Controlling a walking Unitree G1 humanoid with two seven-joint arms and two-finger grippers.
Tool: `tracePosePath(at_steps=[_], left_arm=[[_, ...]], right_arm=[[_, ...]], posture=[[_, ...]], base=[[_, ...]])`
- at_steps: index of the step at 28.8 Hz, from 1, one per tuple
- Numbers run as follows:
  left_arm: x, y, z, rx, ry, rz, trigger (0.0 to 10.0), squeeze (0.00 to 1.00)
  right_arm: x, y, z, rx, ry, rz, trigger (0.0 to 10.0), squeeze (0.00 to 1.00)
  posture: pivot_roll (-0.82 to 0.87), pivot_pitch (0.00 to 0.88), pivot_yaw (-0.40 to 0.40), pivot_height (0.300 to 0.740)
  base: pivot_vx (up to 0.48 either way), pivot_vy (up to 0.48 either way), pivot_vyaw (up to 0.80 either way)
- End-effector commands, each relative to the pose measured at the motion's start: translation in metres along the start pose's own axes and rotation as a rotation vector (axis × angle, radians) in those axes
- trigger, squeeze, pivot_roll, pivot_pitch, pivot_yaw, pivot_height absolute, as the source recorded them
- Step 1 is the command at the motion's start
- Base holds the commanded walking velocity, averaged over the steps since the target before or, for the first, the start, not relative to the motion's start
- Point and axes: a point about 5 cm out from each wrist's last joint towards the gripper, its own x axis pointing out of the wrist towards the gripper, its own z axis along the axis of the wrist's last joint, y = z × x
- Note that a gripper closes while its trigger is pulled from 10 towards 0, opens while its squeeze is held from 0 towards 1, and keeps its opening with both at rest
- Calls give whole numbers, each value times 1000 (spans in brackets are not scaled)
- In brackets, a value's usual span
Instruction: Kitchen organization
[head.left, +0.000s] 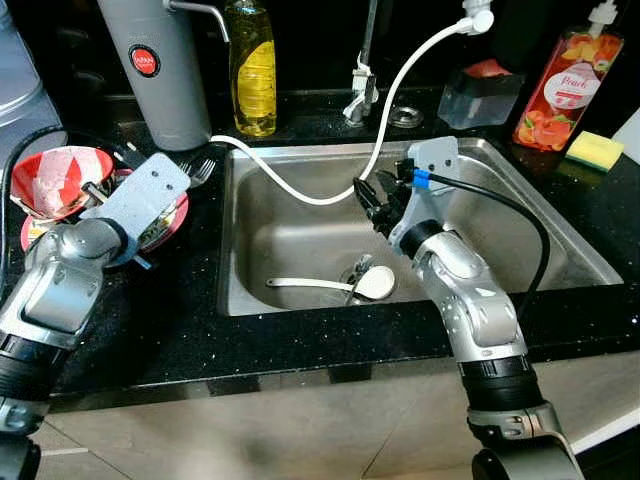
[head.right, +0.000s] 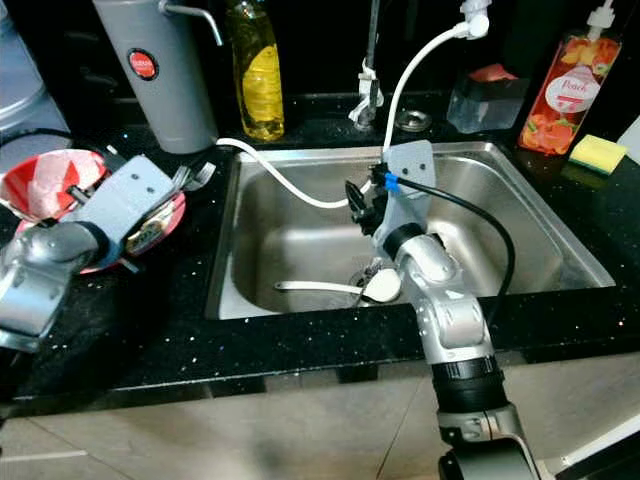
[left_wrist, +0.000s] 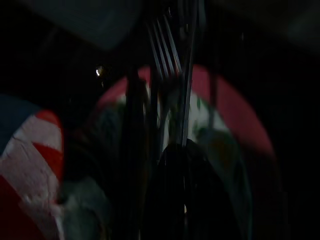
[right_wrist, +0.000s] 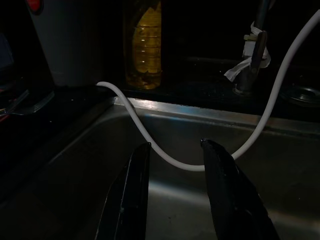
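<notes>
The spoon (head.left: 345, 286) lies on the sink (head.left: 560, 235) floor by the drain, below the spread right pincer (right_wrist: 172, 192). It should drop straight, clearing the hose (head.left: 300, 193). The left pincer (left_wrist: 170, 125) over the plate (head.left: 175, 222) by the fork (head.left: 200, 172): state unclear.

A home kitchen: steel sink (head.left: 560, 240) in black counter (head.left: 300, 340), tap (head.left: 362, 85), soap bottle (head.left: 567, 85), sponge (head.left: 594, 150)
</notes>
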Motion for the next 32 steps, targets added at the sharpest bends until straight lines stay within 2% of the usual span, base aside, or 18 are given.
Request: tracePosePath(at_steps=[1,5,8,10,13,15,18,21,25,29,32], left_arm=[[-5,6,21,-47,-123,13,10000,0],[-7,4,26,-68,-155,-22,10000,0],[-14,0,39,-109,-253,-63,10000,0],[-19,-4,47,-130,-306,-107,10000,0],[-21,-7,49,-128,-323,-135,10000,0],[-34,-19,65,-139,-473,-226,10000,0],[-39,-25,69,-137,-521,-263,10000,0],[-37,-34,67,-88,-506,-283,10000,0],[-42,-40,73,-100,-552,-329,10000,0],[-42,-48,75,-100,-546,-373,10000,0],[-48,-57,81,-109,-603,-439,10000,0]], right_arm=[[0,1,11,68,-67,15,10000,0],[-3,4,26,223,-148,71,10000,0],[-5,8,34,333,-200,129,10000,0],[-6,13,37,386,-210,188,10000,0],[-7,17,39,412,-212,238,10000,0],[-11,24,44,501,-240,307,10000,0],[-12,26,44,551,-237,329,10000,0],[-13,27,45,625,-242,346,10000,0],[-14,26,48,690,-264,363,10000,0],[-16,27,48,747,-272,387,10000,0],[-18,28,47,761,-265,398,10000,0]], posture=[[209,0,11,740],[209,0,9,740],[210,0,6,740],[210,0,6,740],[211,0,4,740],[211,0,4,740],[208,0,3,740],[213,0,1,740],[209,0,3,740],[206,0,7,740],[210,0,5,740]], base=[[0,0,0],[0,0,0],[0,0,0],[0,0,0],[0,0,0],[0,0,0],[0,0,0],[0,0,0],[0,0,0],[0,0,0],[0,0,0]])
